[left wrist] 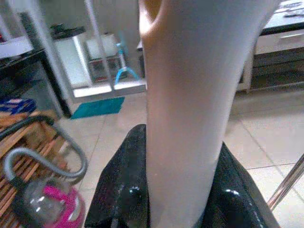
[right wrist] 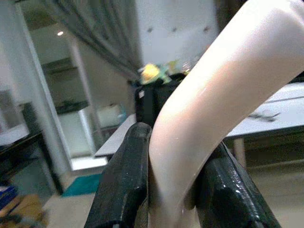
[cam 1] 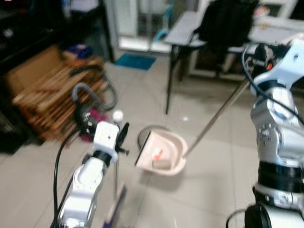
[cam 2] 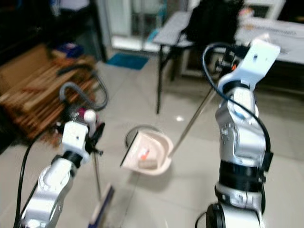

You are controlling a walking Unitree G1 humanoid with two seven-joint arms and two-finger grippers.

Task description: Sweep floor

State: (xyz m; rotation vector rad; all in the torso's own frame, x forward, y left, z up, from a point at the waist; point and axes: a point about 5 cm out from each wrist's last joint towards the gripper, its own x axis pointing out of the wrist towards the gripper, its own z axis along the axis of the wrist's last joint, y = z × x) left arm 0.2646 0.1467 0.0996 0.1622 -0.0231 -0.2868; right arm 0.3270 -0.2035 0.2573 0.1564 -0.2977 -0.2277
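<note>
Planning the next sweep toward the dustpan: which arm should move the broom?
Left. The left gripper is shut on the broom handle, whose head rests on the floor beside the dustpan. The right gripper holds the dustpan handle.

Pink dustpan [cam 1: 164,154] tilted beside upright broom [cam 1: 116,190]

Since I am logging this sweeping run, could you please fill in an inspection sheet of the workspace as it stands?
Surface: pale tiled floor.
Job's things: pink dustpan held off the floor, scraps inside; its metal handle slants up to the right gripper. Broom stands upright, head on the floor.
Clutter: vacuum hose, wooden slats.
Grippers: left gripper shut on the broom's pale grip; right gripper shut on the dustpan handle's curved grip.
Cables: black cable along the left arm.
Surroundings: table, black backpack, teal mat.
</note>
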